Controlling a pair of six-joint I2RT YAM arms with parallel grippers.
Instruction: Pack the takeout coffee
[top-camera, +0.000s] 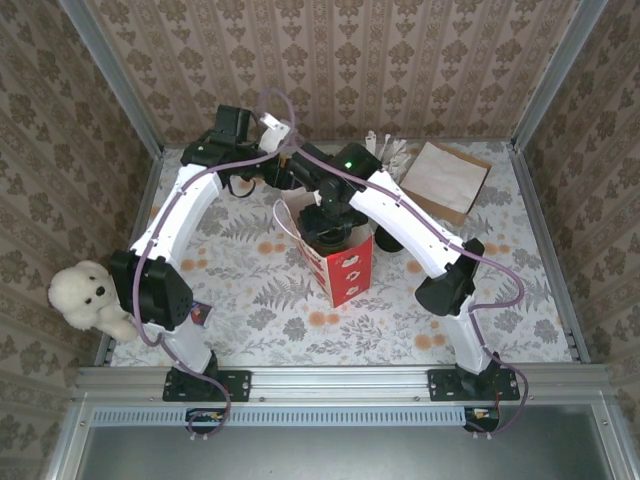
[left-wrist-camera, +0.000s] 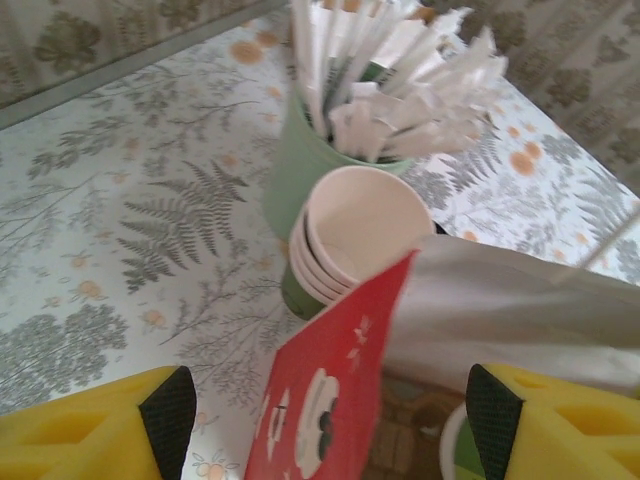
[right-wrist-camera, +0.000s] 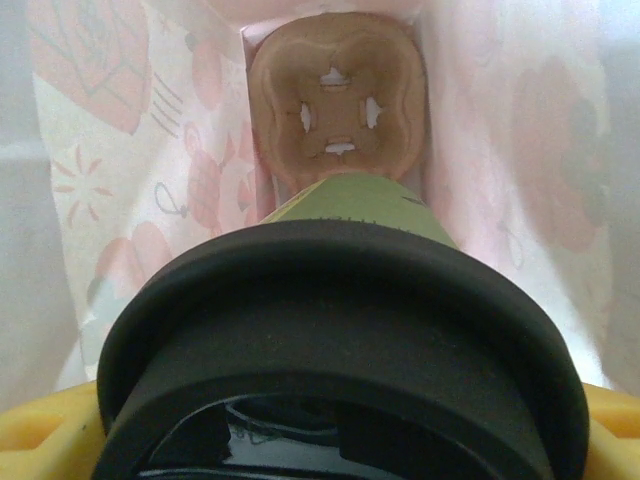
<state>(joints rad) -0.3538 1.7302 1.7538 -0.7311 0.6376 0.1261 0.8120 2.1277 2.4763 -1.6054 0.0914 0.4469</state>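
Right gripper (right-wrist-camera: 325, 432): clenched on the takeout coffee; its yellow fingers sit against both sides of the cup, at the bottom corners of the right wrist view
Takeout coffee (right-wrist-camera: 365, 205): green-walled cup capped by a black lid (right-wrist-camera: 340, 330); held inside the gift bag, base pointing down at the bag's floor
Contact, base to floor: cannot tell, the lid hides the gap
Cup carrier (right-wrist-camera: 335, 100): brown pulp tray with cut slots, lying flat on the bag's floor just beyond the cup's base
Gift bag (top-camera: 350, 272): red outside with a white pattern, pale inside with the print showing through in pink; upright near mid-table, mouth open, right arm reaching in from above
Left gripper (left-wrist-camera: 330, 418): released, jaws spread wide, black pads (left-wrist-camera: 168, 410) at opposite edges of the left wrist view
Between the left jaws: the bag's red wall rises in the gap, touching neither pad
Stacked cups (left-wrist-camera: 360, 230): nested paper cups, cream inside, green outside, mouths tipped toward the left wrist camera; just past the bag's top edge
Stick cup (left-wrist-camera: 300, 170): green cup crammed with white paper-wrapped sticks, right behind the stacked cups
Table (left-wrist-camera: 100, 200): fern and flower print cloth
Brown paper bag (top-camera: 445, 180): lying flat at the far right corner, well apart from the gift bag
Plush toy (top-camera: 85, 295): white, at the left edge beside the left arm
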